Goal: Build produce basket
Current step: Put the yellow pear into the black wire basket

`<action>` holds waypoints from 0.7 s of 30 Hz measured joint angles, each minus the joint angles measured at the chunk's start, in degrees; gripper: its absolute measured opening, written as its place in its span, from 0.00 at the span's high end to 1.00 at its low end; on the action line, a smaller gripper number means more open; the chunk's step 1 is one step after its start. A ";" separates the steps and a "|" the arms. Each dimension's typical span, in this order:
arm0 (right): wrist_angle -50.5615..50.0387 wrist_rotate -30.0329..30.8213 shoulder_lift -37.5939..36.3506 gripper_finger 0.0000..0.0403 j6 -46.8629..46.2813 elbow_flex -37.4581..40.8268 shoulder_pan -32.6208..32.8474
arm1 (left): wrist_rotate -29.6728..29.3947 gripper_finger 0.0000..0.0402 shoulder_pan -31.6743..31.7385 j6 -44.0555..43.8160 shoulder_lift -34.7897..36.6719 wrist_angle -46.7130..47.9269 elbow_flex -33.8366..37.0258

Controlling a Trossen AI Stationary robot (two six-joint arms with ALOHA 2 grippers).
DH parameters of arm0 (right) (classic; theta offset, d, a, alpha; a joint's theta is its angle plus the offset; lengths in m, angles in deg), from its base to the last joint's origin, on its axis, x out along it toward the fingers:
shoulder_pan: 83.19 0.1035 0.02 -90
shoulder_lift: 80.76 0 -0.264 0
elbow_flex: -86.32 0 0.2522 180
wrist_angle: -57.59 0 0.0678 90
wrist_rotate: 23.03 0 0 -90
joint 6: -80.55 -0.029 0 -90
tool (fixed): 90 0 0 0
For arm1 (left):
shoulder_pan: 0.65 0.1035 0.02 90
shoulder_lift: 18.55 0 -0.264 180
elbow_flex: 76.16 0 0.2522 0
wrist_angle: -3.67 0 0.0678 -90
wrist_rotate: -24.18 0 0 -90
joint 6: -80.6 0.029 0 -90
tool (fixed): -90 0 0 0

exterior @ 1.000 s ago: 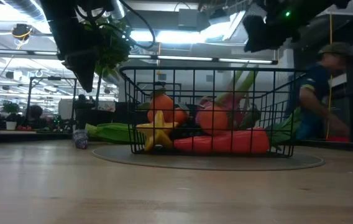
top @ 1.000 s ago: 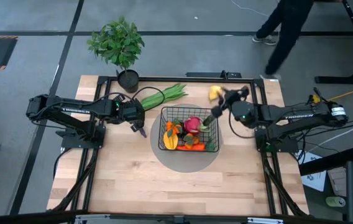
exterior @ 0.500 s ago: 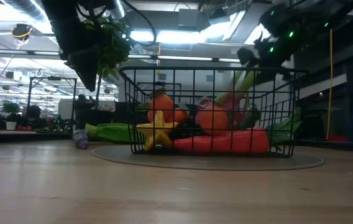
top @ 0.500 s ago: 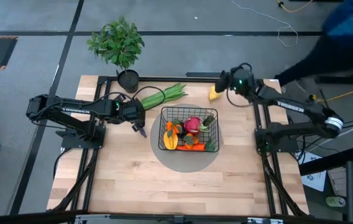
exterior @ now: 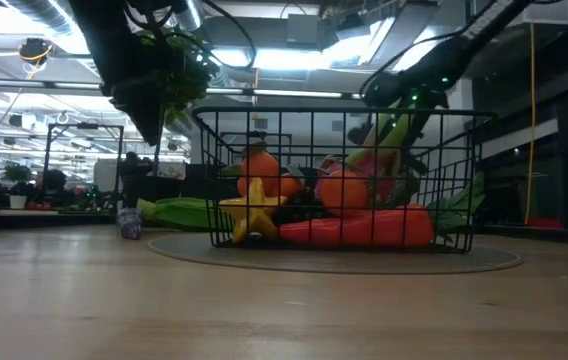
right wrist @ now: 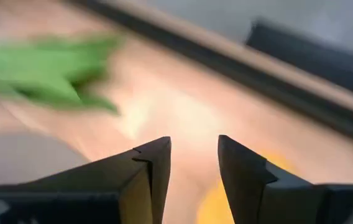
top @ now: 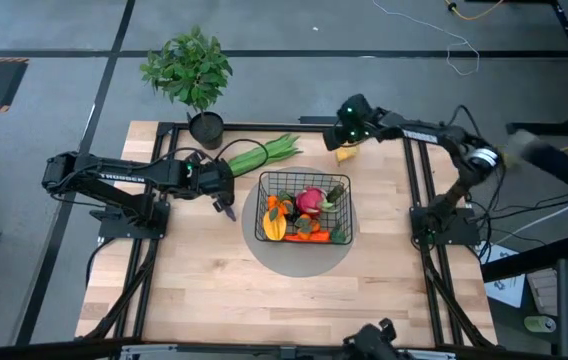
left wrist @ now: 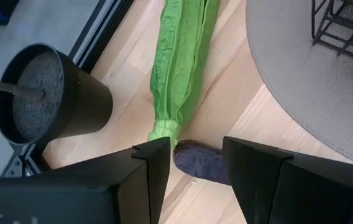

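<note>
Right hand (top: pixel 345 137) now over yellow fruit (top: pixel 347 153), fingers apart; potted plant (top: pixel 190 72), green bundle (top: pixel 260 154) nearby; left hand (left wrist: pixel 195 163) seemingly open

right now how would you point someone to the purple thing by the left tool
Start at the small black wire-grid basket on the round grey mat, then go left to the left tool. The small dark purple eggplant lies on the wood there, at the blunt end of the long green stalk bundle, the only dark produce outside the basket.
</note>
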 joint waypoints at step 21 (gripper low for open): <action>-57.25 24.13 -6.37 0.69 -11.83 -8.63 11.64 | 0.06 0.66 0.00 0.09 0.00 -0.25 0.00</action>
